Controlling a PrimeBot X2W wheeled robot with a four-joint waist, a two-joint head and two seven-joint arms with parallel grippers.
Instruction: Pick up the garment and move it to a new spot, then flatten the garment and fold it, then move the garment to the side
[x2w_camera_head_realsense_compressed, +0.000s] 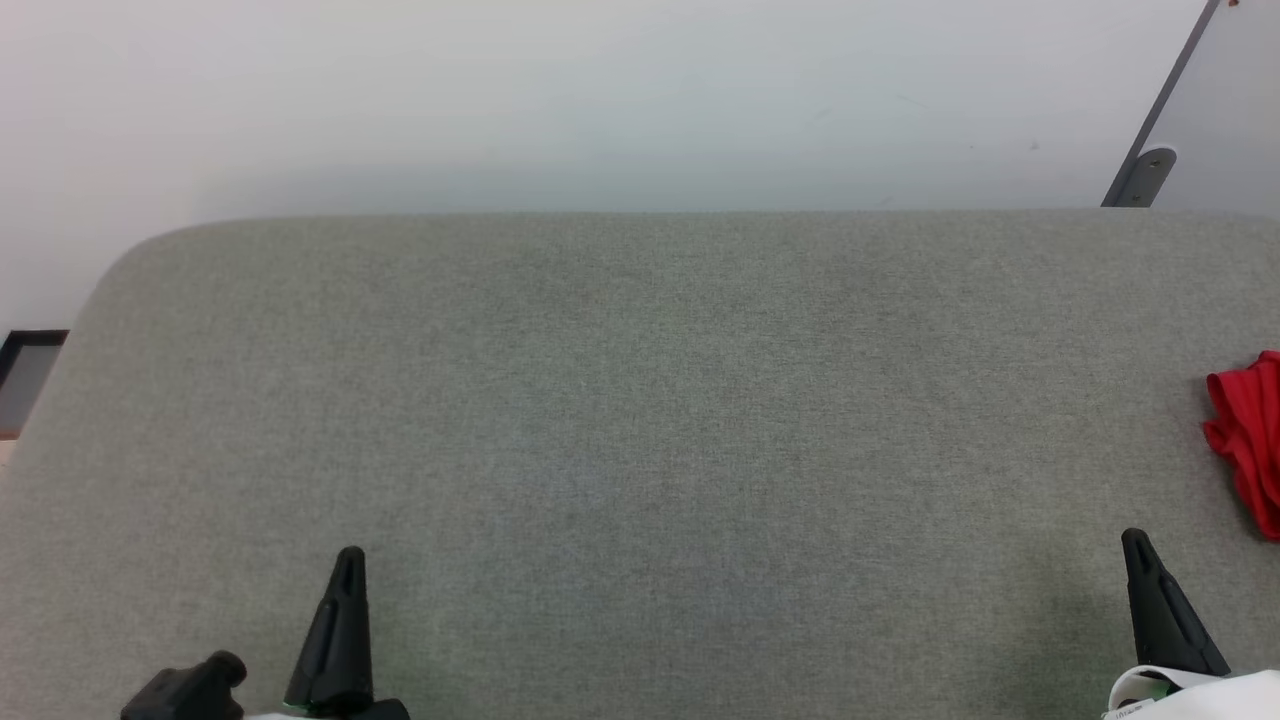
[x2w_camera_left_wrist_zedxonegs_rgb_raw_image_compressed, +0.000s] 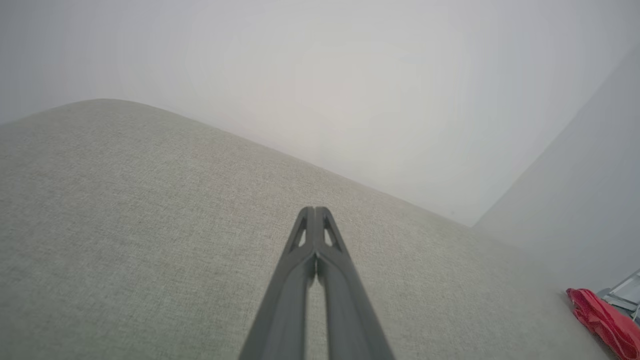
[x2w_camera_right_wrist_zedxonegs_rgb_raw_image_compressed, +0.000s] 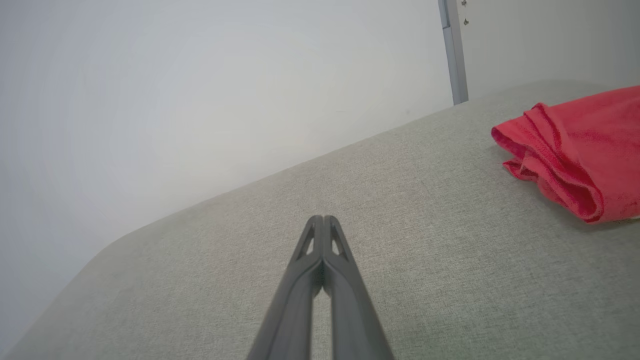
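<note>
The garment (x2w_camera_head_realsense_compressed: 1248, 440) is a crumpled red cloth lying at the far right edge of the grey fabric-covered table (x2w_camera_head_realsense_compressed: 640, 400), partly cut off by the frame. It also appears in the right wrist view as a bunched red garment (x2w_camera_right_wrist_zedxonegs_rgb_raw_image_compressed: 575, 150) at the upper right, and in the left wrist view as a red garment (x2w_camera_left_wrist_zedxonegs_rgb_raw_image_compressed: 602, 322) at the lower right. My left gripper (x2w_camera_head_realsense_compressed: 350, 556) stands at the lower left, shut with nothing in it (x2w_camera_left_wrist_zedxonegs_rgb_raw_image_compressed: 315, 210). My right gripper (x2w_camera_head_realsense_compressed: 1134, 538) stands at the lower right, shut and empty (x2w_camera_right_wrist_zedxonegs_rgb_raw_image_compressed: 323, 218), a little left of and nearer than the garment.
A pale wall (x2w_camera_head_realsense_compressed: 600, 100) runs behind the table's rounded far edge. A grey metal post with a bracket (x2w_camera_head_realsense_compressed: 1150, 160) leans at the upper right. A dark framed thing (x2w_camera_head_realsense_compressed: 25, 365) sits on the floor past the table's left edge.
</note>
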